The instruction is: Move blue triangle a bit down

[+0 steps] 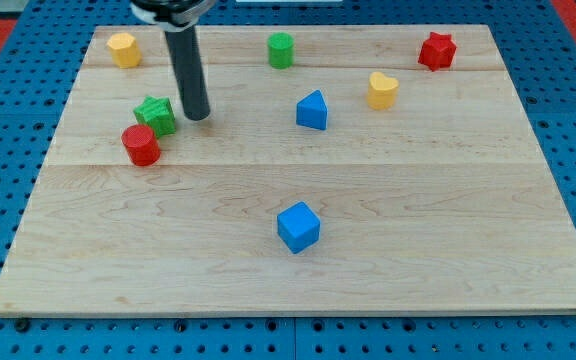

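Camera view. One wooden board (298, 250) is lying on a blue perforated surface (8, 150), and the dark rod is coming down from the view's top.

- My tip (197, 117) is resting on the board's upper left area. It is a plain rod end with nothing to clench or release, and it is gripping nothing.
- Green block (156, 115), a ridged, roughly star-like shape, is sitting just beside my tip on the view's left; whether the two are touching cannot be told.
- Red cylinder (141, 145) is standing below and to the view's left of my tip, right against the green block's lower side.
- Blue triangle (312, 110) is sitting to the view's right of my tip, at about the same level and well apart from it, with bare board lying between them.
- Yellow heart-shaped block (382, 90) is sitting further to the view's right, beyond the blue triangle and slightly higher.
- Blue cube (298, 226) is lying well below my tip and to the view's right, nearly straight under the blue triangle.
- Yellow block (123, 49), shape unclear, is sitting above and to the view's left of my tip.
- Green cylinder (281, 50) is standing above and to the view's right.
- Red block (436, 51), a lumpy star-like shape, is sitting far to the view's right, near the top edge.
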